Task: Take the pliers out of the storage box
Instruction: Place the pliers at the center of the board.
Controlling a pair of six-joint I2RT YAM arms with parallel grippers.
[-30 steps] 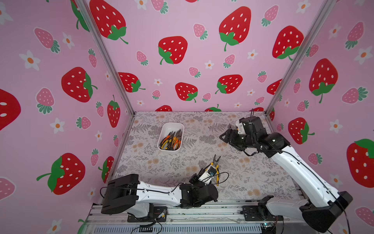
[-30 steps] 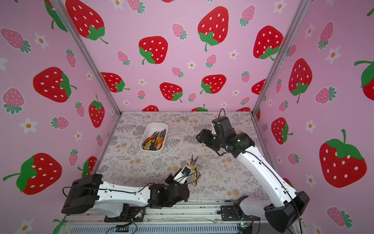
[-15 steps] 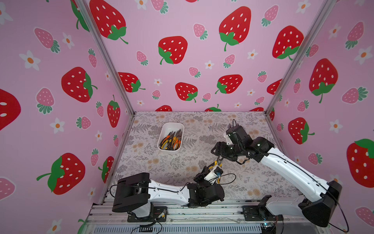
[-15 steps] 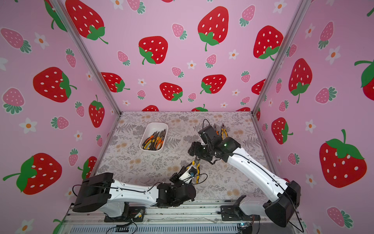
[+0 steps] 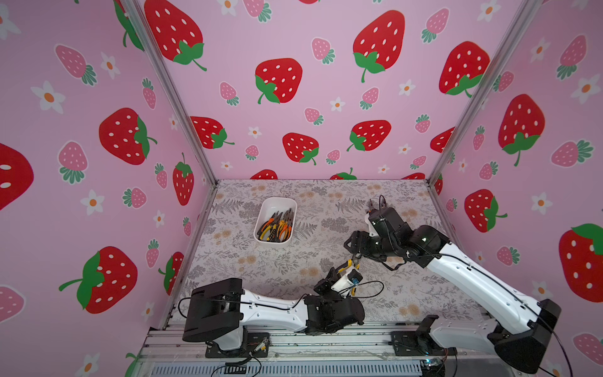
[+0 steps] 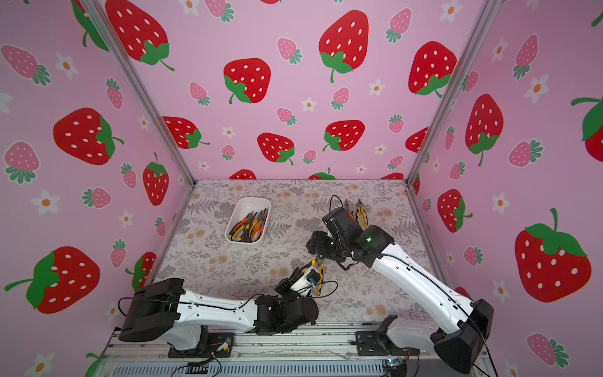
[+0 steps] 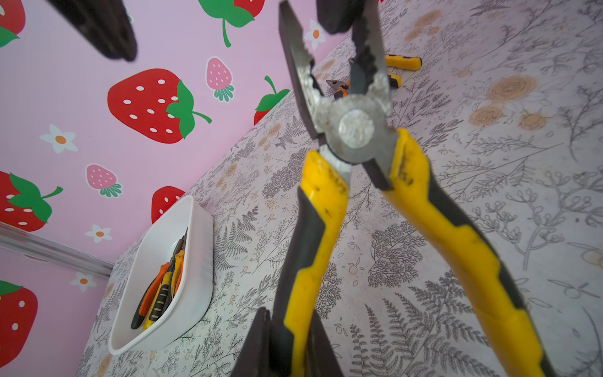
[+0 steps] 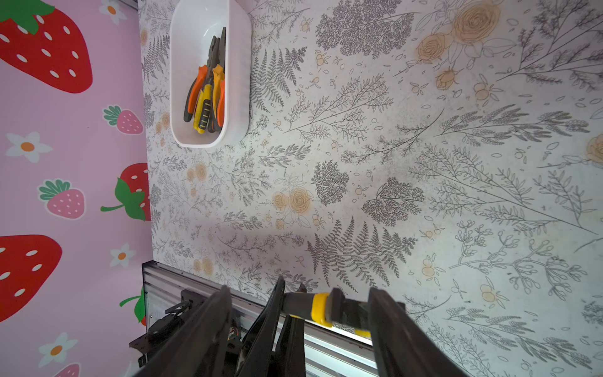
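Right claw [image 8: 298,292] has swung in, spread around yellow pliers [image 7: 355,130] clamped by left claw [image 7: 288,346]. Storage box [image 8: 242,85] holds more pliers [image 8: 208,94]; left wrist view, unlike right, shows two loose pliers [image 7: 401,62].

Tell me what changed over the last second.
The right gripper swung from the back right of the table to the near middle and now stands open around the head of the yellow pliers, not yet gripping. The left gripper stayed shut on one handle of them, barely shifting. The box, the pliers inside and the loose pliers at the back right did not move.
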